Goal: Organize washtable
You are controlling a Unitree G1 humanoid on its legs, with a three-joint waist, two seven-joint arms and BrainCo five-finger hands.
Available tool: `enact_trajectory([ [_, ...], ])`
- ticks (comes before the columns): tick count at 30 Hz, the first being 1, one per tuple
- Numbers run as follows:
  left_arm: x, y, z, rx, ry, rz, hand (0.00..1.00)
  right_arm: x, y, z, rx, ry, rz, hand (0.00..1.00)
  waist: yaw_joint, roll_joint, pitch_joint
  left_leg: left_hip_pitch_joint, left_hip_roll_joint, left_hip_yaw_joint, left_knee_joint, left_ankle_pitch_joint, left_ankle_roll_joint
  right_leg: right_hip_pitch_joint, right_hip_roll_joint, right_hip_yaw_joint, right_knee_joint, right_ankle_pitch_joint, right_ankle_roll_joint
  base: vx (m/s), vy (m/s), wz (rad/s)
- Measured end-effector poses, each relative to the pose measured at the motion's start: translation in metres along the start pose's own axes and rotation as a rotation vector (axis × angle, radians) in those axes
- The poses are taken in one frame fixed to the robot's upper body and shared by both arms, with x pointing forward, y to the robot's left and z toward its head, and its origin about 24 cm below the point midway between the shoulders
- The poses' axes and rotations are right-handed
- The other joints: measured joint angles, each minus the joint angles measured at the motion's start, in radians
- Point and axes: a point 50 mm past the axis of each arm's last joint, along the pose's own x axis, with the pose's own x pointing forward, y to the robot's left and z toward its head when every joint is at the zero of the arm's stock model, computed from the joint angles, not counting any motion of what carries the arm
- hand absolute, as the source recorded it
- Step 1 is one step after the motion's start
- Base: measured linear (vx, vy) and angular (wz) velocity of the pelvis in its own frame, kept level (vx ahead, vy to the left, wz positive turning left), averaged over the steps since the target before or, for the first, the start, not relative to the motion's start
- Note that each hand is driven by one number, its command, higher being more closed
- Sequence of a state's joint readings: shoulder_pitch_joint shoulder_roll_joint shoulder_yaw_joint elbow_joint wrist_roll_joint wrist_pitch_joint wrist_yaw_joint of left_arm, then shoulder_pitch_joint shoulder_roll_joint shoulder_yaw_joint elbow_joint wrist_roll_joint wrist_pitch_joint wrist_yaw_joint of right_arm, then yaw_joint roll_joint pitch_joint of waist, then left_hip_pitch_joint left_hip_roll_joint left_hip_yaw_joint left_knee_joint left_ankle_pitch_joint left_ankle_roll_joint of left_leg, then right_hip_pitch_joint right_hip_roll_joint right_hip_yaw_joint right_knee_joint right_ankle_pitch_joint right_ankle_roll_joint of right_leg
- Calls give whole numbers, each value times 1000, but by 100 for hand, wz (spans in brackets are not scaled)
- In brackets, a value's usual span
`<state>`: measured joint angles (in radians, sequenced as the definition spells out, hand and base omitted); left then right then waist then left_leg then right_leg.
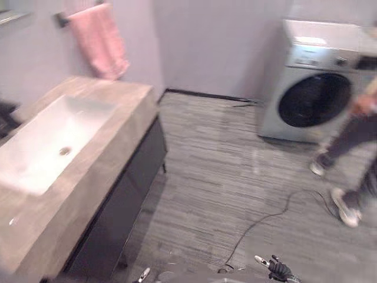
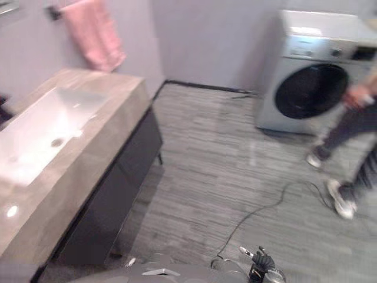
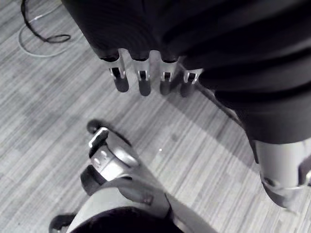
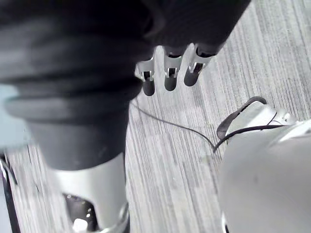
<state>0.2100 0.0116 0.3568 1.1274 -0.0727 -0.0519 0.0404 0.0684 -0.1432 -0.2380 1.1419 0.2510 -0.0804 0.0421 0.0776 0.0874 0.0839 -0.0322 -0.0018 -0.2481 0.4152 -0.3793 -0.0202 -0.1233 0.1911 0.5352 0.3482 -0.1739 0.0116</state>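
Grey striped floor runs between us and the washtable, which stands to our left against the wall. Its stone top holds a white sink, and a pink towel hangs on the wall behind it. At the top's far-left edge sits something dark, too cut off for us to name. Across the room a washing machine stands by the far wall, and a person is mid-stride just in front of it. Our left hand hangs low over the floor, fingers straight with nothing in them; our right hand hangs likewise, fingers loose and bare. We judge the job done, since the top looks tidy and we are well apart from the washtable and angled away from it. To do this step well we should turn right, away from the counter. While moving we should keep both hands down and clear of its edge and give the person room.
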Motion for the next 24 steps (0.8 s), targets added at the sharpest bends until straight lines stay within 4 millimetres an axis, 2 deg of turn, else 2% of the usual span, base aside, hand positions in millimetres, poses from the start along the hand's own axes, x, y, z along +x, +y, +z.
enact_trajectory([
  [1,-1,2,-6,-6,18,5,0,0,1,-1,18,0,-1,0,0,-8,-11,8,10,68,-32,15,4,-41,16,22,80,-20,13,211,1,-203],
  [2,-1,7,-1,-18,-4,18,0,-1,4,-5,13,11,9,0,-1,-43,-23,25,-6,143,-51,21,7,-93,5,-20,212,-75,0,210,-98,-143],
  [3,0,8,2,-23,-12,21,0,-3,4,-11,22,24,11,0,-6,-55,-22,38,-18,169,-47,12,14,-98,-7,-42,220,-97,1,259,-82,-111],
  [4,1,1,8,-29,-22,5,0,-5,-1,-10,27,-1,2,0,-22,-45,-27,39,-16,192,-17,-2,18,-83,-3,-35,201,-100,-1,195,-33,-56],
  [5,2,-3,12,-29,-33,-8,0,-6,-1,-10,23,-10,3,0,-28,-45,-30,46,-16,206,-17,12,14,-76,2,-33,205,-93,7,219,-57,-69],
  [6,4,-10,31,-15,-94,-32,0,-6,7,-8,17,-27,35,0,-28,-58,-26,96,-9,257,-57,33,5,-122,19,-86,294,-64,55,131,-110,-89],
  [7,5,-17,41,14,-123,-56,0,-7,14,-6,27,-46,61,0,-42,-65,-25,126,9,300,-94,34,3,-182,12,-190,382,-28,101,99,-146,-101],
  [8,5,-22,48,28,-140,-68,0,-7,16,-4,31,-56,69,0,-44,-65,-23,147,20,324,-107,34,3,-202,11,-235,409,-4,99,52,-133,-99],
  [9,5,-31,57,57,-166,-95,0,-6,20,-2,41,-66,81,0,-51,-49,-21,189,54,367,-144,39,-4,-243,0,-351,456,45,89,74,-114,-87],
  [10,5,-37,67,58,-200,-109,0,-6,26,-1,48,-72,92,0,-69,-80,-18,232,51,415,-192,51,-27,-288,-66,-480,545,-3,17,64,-87,-86],
  [12,4,-44,68,46,-203,-125,0,-7,33,-3,62,-69,108,0,-73,-108,-18,279,61,520,-233,49,-37,-338,-163,-619,564,-51,-52,76,-58,-119],
  [13,4,-45,70,33,-209,-127,0,-6,34,-1,65,-73,109,0,-70,-108,-17,312,73,602,-255,44,-45,-367,-194,-696,525,-70,-53,60,-83,-166],
  [15,6,-40,63,7,-178,-109,0,-4,31,1,96,-74,93,0,-75,-103,-16,351,89,685,-266,44,-46,-373,-223,-808,407,-69,-60,93,-180,-168],
  [16,6,-32,55,4,-149,-92,0,-4,28,-4,153,-54,68,0,-80,-105,-16,377,96,723,-267,48,-52,-344,-227,-903,212,-39,-59,136,-238,-156],
  [17,7,-30,51,5,-136,-87,0,-4,26,-7,185,-40,57,0,-82,-107,-15,394,95,731,-268,52,-59,-321,-229,-930,140,9,-83,183,-297,-150],
  [18,7,-28,47,-13,-117,-83,0,-4,23,-11,232,-23,35,0,-83,-92,-16,415,108,737,-260,61,-76,-304,-205,-959,130,65,-187,307,-352,-92],
  [19,8,-26,45,-58,-99,-75,0,-4,17,-14,292,-11,6,0,-104,-77,-13,409,145,719,-193,91,-125,-284,-168,-951,134,30,-207,441,-482,-92],
  [20,7,-27,41,-111,-89,-72,0,-6,9,-20,339,5,-29,0,-115,-69,-8,393,182,705,-66,144,-145,-243,-127,-930,126,5,-219,401,-430,-67],
  [21,7,-29,39,-137,-82,-70,0,-7,6,-23,349,8,-40,0,-113,-60,-4,368,209,693,33,183,-138,-214,-103,-920,111,-4,-224,303,-466,-110],
  [22,6,-26,40,-208,-91,-54,0,-8,2,-22,340,-1,-45,0,-101,-44,6,240,281,626,357,375,-68,-137,-36,-853,50,-17,-237,136,-368,-112],
  [23,6,-26,42,-217,-101,-54,0,-8,2,-21,334,-10,-45,0,-96,-37,11,168,298,580,490,391,-16,-113,-14,-825,32,-21,-244,4,-427,-156],
  [24,6,-26,47,-227,-121,-57,0,-7,3,-17,331,-20,-42,0,-82,-39,32,33,292,472,712,360,22,-56,22,-762,7,-27,-255,-117,-294,-132],
])
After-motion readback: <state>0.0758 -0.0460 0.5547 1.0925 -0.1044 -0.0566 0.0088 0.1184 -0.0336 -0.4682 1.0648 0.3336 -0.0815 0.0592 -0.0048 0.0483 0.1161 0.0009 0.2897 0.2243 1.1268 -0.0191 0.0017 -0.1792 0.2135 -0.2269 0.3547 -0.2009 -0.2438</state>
